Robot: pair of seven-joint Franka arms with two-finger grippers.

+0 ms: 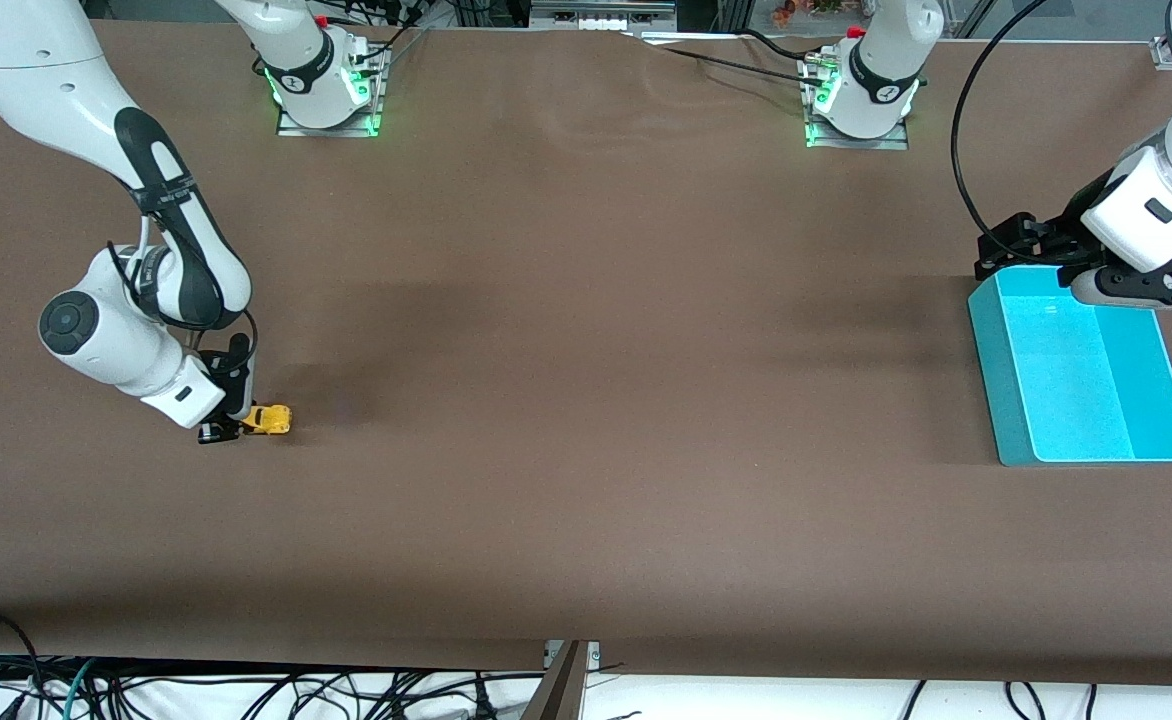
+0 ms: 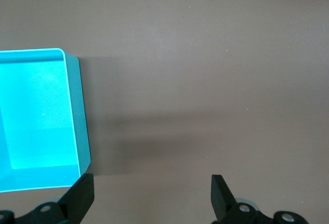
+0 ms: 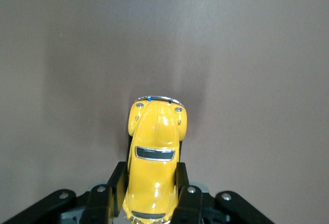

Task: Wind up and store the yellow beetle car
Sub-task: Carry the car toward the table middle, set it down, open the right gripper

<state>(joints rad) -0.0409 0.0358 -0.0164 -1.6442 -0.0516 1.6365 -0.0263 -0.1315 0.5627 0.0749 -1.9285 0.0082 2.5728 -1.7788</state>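
We see the yellow beetle car [image 1: 268, 419] on the brown table [image 1: 586, 400] toward the right arm's end, well apart from the turquoise bin [image 1: 1012, 420] at the left arm's end. The right gripper [image 1: 232, 428] is low at the table surface and its two dark fingers [image 3: 186, 203] are closed on the sides of the car's body; in the right wrist view the yellow beetle car [image 3: 156, 157] sits between the pads with its rounded hood, chrome bumper and windshield pointing away from the gripper. In the front view we see the car's wheels at or just above the table, and we cannot tell whether they touch it. The left gripper [image 1: 1008, 245] hangs over the table just beside the bin's corner that lies farthest from the front camera, its fingers spread wide with nothing between them; in the left wrist view the left gripper [image 2: 152, 196] shows bare brown table in the gap, and the turquoise bin [image 2: 77, 116] lies beside one fingertip [image 2: 82, 193], its inside holding nothing that we can see. The left arm waits there.
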